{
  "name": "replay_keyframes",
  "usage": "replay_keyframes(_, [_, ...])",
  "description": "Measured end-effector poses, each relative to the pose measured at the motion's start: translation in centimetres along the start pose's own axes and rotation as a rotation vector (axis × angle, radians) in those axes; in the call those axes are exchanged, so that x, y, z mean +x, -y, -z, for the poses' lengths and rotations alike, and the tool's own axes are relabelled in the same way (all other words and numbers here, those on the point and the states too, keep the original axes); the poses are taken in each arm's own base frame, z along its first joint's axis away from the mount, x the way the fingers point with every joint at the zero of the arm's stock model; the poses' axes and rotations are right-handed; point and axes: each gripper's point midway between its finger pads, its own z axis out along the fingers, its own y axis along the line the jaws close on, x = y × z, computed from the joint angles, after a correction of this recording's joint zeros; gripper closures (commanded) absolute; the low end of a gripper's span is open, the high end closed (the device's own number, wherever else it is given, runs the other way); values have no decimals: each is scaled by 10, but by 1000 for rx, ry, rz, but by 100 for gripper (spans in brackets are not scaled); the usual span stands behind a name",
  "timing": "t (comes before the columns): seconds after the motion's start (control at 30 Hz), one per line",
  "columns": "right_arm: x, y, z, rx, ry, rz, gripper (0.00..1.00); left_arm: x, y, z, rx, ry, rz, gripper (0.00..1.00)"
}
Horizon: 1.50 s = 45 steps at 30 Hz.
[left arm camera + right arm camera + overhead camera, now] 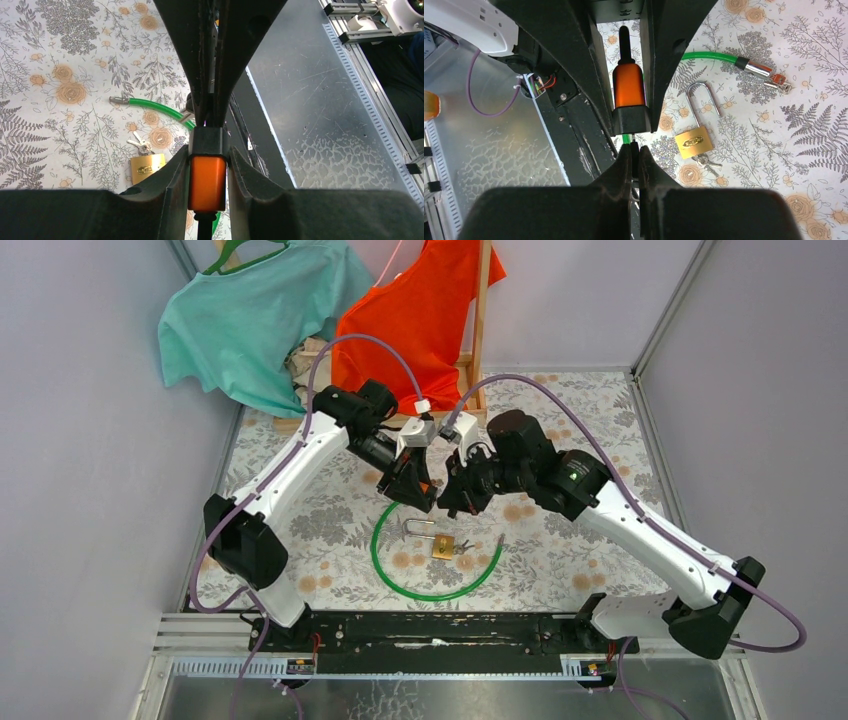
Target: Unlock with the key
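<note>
My left gripper is shut on an orange-and-black lock body and holds it above the table. My right gripper faces it tip to tip. It is shut on a thin dark piece, apparently the key, at the lock's black cap. A green cable loops on the floral cloth below, and its metal tip lies free. A brass padlock with a raised shackle and a small bunch of keys lies inside the loop.
A teal shirt and an orange shirt hang on a wooden rack at the back. A black rail and a metal plate run along the near edge. Grey walls stand on both sides.
</note>
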Motion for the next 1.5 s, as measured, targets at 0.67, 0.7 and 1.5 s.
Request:
replay_keyframes(0.67, [-54,1,54,18,388,-20,38,-5,4,-1,14,17,38,97])
replay_keyframes(0.7, [-54,-1,55,12,389,-15,41,-5,4,-1,13,17,40,97])
replay_keyframes(1.5, [-4,-8,20,-119,173,-36,85,-7,5,2,3,22,41,97])
